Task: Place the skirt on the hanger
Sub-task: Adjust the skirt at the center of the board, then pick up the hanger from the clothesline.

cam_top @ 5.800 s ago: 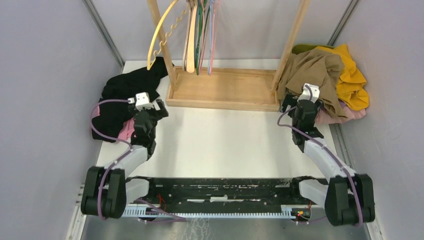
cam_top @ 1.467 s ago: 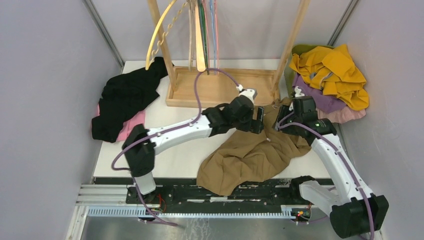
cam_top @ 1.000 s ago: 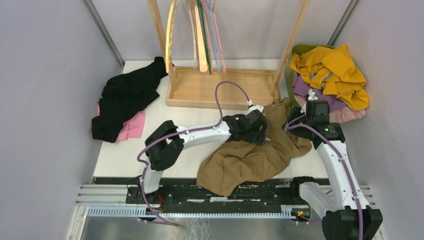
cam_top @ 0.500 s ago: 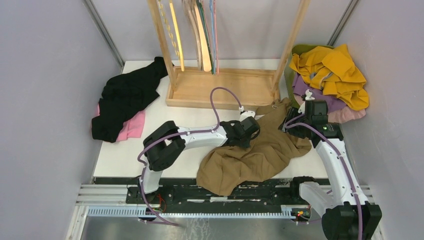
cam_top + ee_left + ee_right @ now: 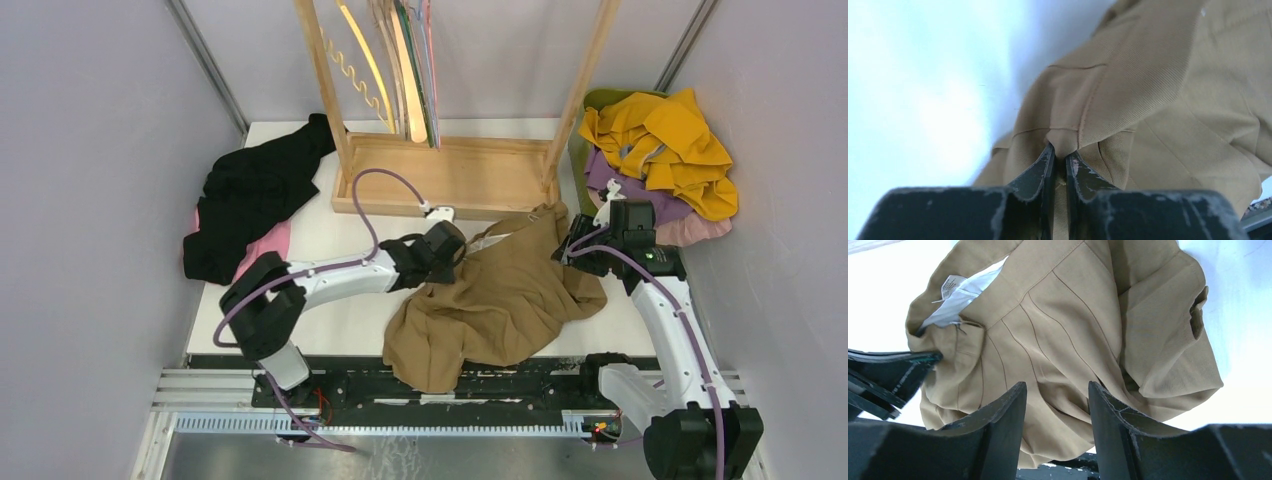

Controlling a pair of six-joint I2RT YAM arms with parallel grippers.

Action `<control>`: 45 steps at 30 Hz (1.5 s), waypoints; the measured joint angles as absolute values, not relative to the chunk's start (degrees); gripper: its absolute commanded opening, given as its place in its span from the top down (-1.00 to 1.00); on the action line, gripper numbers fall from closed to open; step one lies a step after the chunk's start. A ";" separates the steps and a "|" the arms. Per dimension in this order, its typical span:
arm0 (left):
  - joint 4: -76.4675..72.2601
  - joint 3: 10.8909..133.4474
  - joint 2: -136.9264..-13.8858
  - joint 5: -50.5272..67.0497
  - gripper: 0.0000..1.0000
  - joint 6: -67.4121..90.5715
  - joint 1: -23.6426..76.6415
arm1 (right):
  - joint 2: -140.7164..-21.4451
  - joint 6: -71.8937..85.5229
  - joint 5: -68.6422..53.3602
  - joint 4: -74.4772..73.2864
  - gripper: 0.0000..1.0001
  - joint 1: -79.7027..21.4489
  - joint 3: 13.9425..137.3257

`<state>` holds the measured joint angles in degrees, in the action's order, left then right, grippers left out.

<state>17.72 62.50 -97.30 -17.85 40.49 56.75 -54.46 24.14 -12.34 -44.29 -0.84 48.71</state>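
I have left gripper point(image 5: 1060, 161) pinching a tan skirt point(image 5: 500, 300) fold; right gripper point(image 5: 1056, 387) fingers spread above it; white table point(image 5: 345, 322) open at nine o'clock.

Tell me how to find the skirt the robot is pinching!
Find the wooden rack at the back of the white table. Just in front of it lies the skirt, pinched by the left gripper. It is the only tan garment, unlike the black heap and yellow heap at the sides.

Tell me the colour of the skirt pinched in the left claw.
Plain tan brown, no pattern. The skirt shows best in the right wrist view.
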 measured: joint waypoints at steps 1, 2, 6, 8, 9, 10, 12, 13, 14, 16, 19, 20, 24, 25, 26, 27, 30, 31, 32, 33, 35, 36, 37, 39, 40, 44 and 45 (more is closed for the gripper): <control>17.08 60.73 -95.50 -17.50 0.61 40.45 55.29 | -54.57 24.16 -12.99 -44.05 -0.08 -0.84 48.62; 16.95 59.66 -94.30 -17.32 0.61 40.42 54.28 | -54.72 24.16 -13.45 -43.81 -0.07 -0.84 48.49; 15.86 55.64 -89.80 -15.90 0.60 39.99 49.80 | -55.99 24.38 -16.05 -42.28 -0.04 -0.84 47.48; 15.90 54.13 -87.59 -15.66 0.60 39.57 48.16 | -56.84 24.60 -17.52 -41.36 -0.02 -0.84 46.89; 15.90 53.49 -86.46 -15.38 0.58 39.38 47.44 | -57.21 24.77 -18.15 -40.84 -0.01 -0.84 46.61; 15.86 52.95 -85.45 -15.18 0.56 39.31 46.85 | -57.56 24.91 -18.72 -40.29 0.00 -0.86 46.28; 15.66 51.46 -82.81 -14.63 0.45 39.13 45.25 | -58.33 25.34 -19.77 -39.53 0.01 -1.28 45.93; 15.62 50.59 -81.38 -14.37 0.36 39.05 44.31 | -58.67 25.50 -19.97 -39.27 0.01 -1.61 45.93; 15.57 49.82 -80.03 -14.22 0.28 38.96 43.33 | -59.07 25.69 -20.08 -38.85 0.02 -2.28 45.93; 15.46 48.77 -78.32 -13.74 0.14 38.68 41.74 | -59.92 26.00 -20.01 -38.26 0.04 -4.84 46.17; 15.51 48.31 -77.71 -13.34 -0.02 38.54 40.32 | -61.52 26.46 -19.22 -39.20 0.12 -9.26 48.93; 15.51 48.29 -77.71 -13.19 -0.06 38.50 40.25 | -62.08 26.61 -18.94 -39.86 0.15 -10.50 50.94; 15.77 48.29 -77.69 -12.84 -0.11 38.09 40.25 | -64.64 26.92 -18.20 -42.17 0.28 -12.86 62.50; 15.90 48.29 -77.65 -12.67 -0.12 38.09 40.25 | -65.93 27.00 -18.00 -43.03 0.29 -12.99 67.20; 16.08 48.29 -77.60 -12.19 -0.13 38.09 40.25 | -67.53 27.16 -18.04 -43.24 0.29 -13.02 72.27; 16.23 48.29 -77.56 -11.70 -0.14 38.09 40.25 | -68.97 27.18 -18.11 -43.05 0.28 -13.02 76.34; 17.50 48.29 -77.45 -10.15 -0.22 38.11 40.25 | -74.81 27.57 -19.00 -42.52 0.22 -13.47 90.21; 18.04 48.29 -77.34 -9.85 -0.26 38.11 40.25 | -76.88 27.62 -19.27 -42.24 0.21 -13.72 94.35; 18.57 48.29 -77.19 -9.43 -0.34 38.09 40.27 | -79.57 27.68 -19.53 -42.04 0.20 -14.17 99.42; 19.07 48.31 -77.01 -9.10 -0.44 38.09 40.27 | -81.62 27.68 -19.73 -41.82 0.19 -14.59 102.83; 20.58 48.36 -76.23 -8.56 -0.97 38.04 40.25 | -85.82 27.68 -19.88 -41.36 0.17 -15.57 109.30; 21.28 48.38 -75.66 -8.40 -0.99 37.91 40.25 | -88.16 27.66 -19.79 -41.39 0.16 -16.23 112.73; 21.89 48.36 -75.05 -8.38 -0.98 37.76 40.25 | -89.89 27.64 -19.57 -41.47 0.16 -16.75 115.13; 23.07 48.36 -73.23 -8.12 -0.98 37.58 40.27 | -93.34 27.62 -19.03 -41.52 0.15 -17.93 119.79; 23.33 48.31 -71.92 -7.35 -0.98 37.58 40.27 | -94.91 27.59 -18.72 -41.69 0.14 -18.55 121.89; 23.64 47.97 -67.31 -5.67 -0.98 37.58 41.63 | -101.21 27.29 -16.10 -43.22 0.13 -20.56 131.90; 23.70 47.97 -66.57 -5.43 -0.98 37.60 42.44 | -103.26 27.14 -15.33 -43.99 0.13 -21.06 135.52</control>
